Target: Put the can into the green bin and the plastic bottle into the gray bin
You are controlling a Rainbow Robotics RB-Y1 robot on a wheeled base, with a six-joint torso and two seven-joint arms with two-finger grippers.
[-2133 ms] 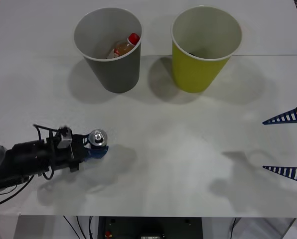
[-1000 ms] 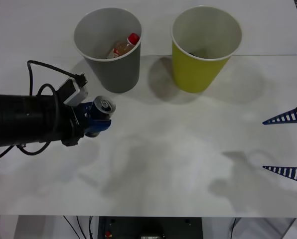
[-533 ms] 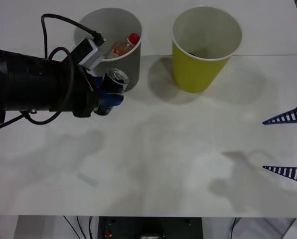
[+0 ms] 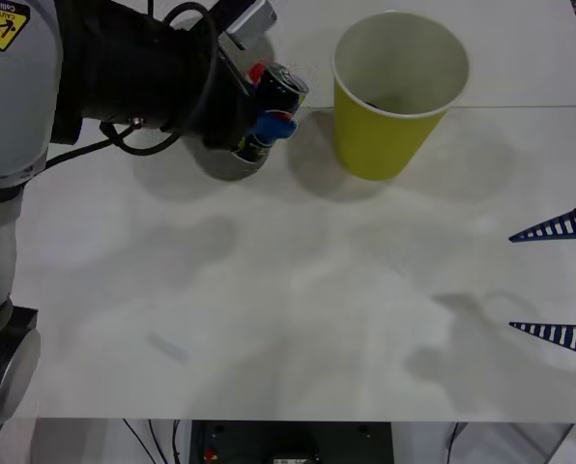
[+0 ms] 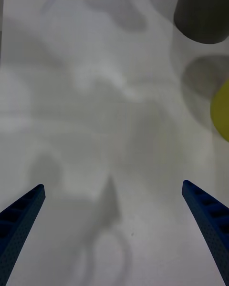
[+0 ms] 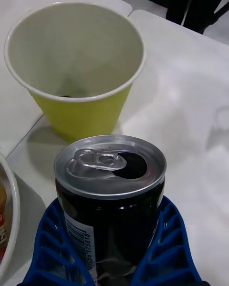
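Two grippers are in view. The left gripper (image 4: 266, 126), in the upper left of the front view, is clamped on the can (image 4: 280, 89); its blue ribbed fingers (image 6: 164, 238) cup the lower body from both sides, and the silver top with pull tab stands clear above them. The can is held off the table, tilted toward the green bin (image 4: 396, 92), and sits in front of the gray bin (image 4: 225, 162), which the arm largely covers. A red cap of the plastic bottle (image 4: 256, 72) shows just beside the can, within the gray bin's outline. In the left wrist view the green bin (image 6: 81, 86) stands upright just beyond the can (image 6: 112, 190), apart from it. The right gripper (image 4: 557, 282) rests at the right edge, jaws spread wide, holding nothing, well apart from both bins.
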